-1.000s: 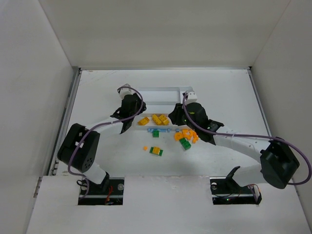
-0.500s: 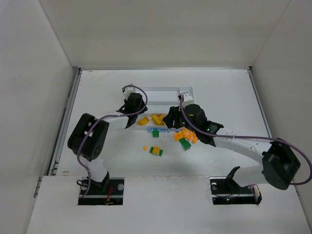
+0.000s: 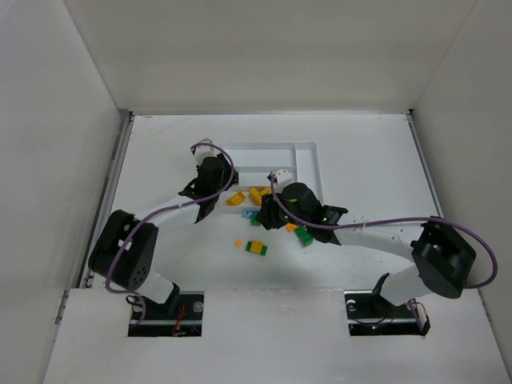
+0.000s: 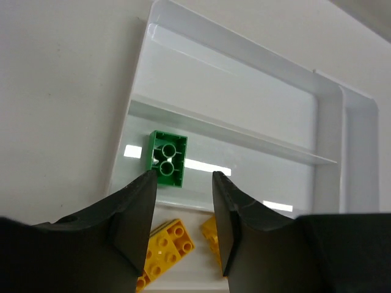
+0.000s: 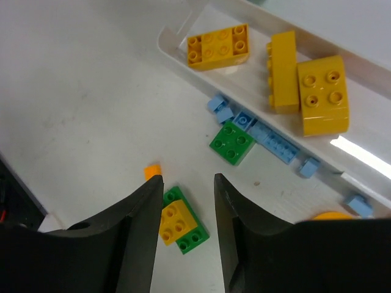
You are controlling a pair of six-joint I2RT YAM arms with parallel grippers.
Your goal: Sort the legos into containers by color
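Note:
The white tray [image 3: 314, 160] lies at the table's middle back. In the left wrist view a green brick [image 4: 166, 159] lies upside down in a tray section [image 4: 244, 146], and yellow bricks [image 4: 166, 243] lie in the nearer section. My left gripper [image 4: 183, 177] is open and empty above the tray's left end [image 3: 214, 178]. My right gripper [image 5: 188, 178] is open and empty over loose bricks on the table [image 3: 266, 214]. Below it lie a yellow brick on a green brick [image 5: 181, 223], a small orange brick [image 5: 153, 170], a green brick [image 5: 232, 141] and light blue bricks [image 5: 272, 141].
Three yellow bricks [image 5: 282, 71] lie in the tray's near section in the right wrist view. More orange and green bricks [image 3: 304, 234] lie on the table under the right arm. White walls enclose the table on three sides.
My right gripper has moved left and nearer, off the tray and over the loose bricks. More of the tray shows now. The left arm's elbow swung; its gripper stays at the tray's left end.

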